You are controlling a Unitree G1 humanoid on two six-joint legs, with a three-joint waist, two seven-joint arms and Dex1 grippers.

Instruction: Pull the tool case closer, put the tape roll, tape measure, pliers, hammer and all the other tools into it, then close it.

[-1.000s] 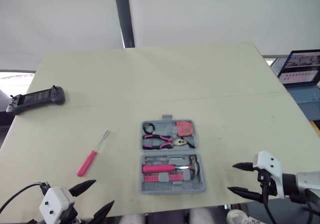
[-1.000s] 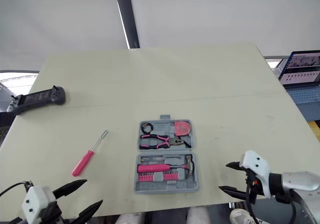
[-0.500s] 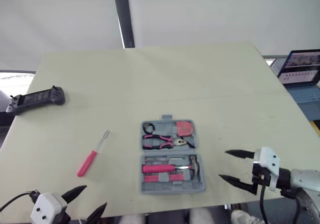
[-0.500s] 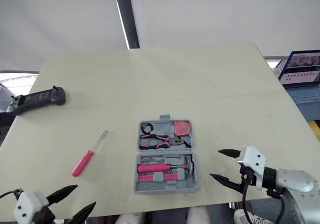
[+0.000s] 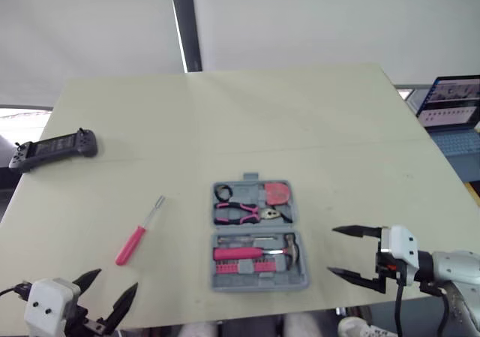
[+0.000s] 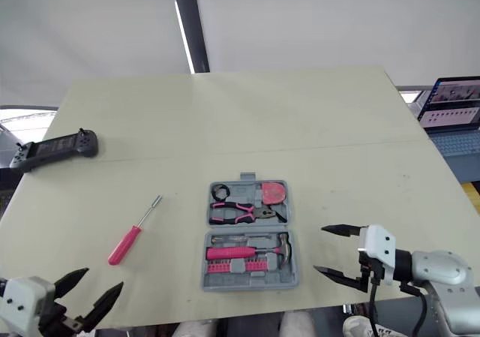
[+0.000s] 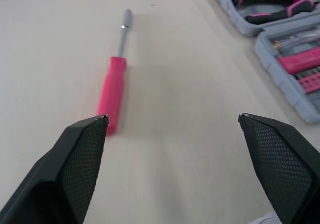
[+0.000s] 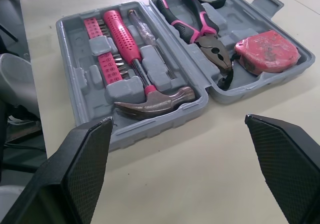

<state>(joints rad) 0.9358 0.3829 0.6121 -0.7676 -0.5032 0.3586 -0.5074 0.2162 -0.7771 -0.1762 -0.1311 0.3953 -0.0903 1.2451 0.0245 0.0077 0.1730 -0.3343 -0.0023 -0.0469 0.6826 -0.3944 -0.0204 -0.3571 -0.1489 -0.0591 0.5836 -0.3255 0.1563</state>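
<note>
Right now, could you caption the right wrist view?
Open right gripper faces open grey tool case holding pink-handled hammer and pliers.

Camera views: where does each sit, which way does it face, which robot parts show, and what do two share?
Eye views: head, facing forward and down over table, tool case, screwdriver; left gripper and right gripper show, both open.
Left wrist view: left wrist, facing the screwdriver; own fingers show.
Right wrist view: right wrist, facing the open tool case; own fingers show.
Shared: both wrist views show the tool case.
</note>
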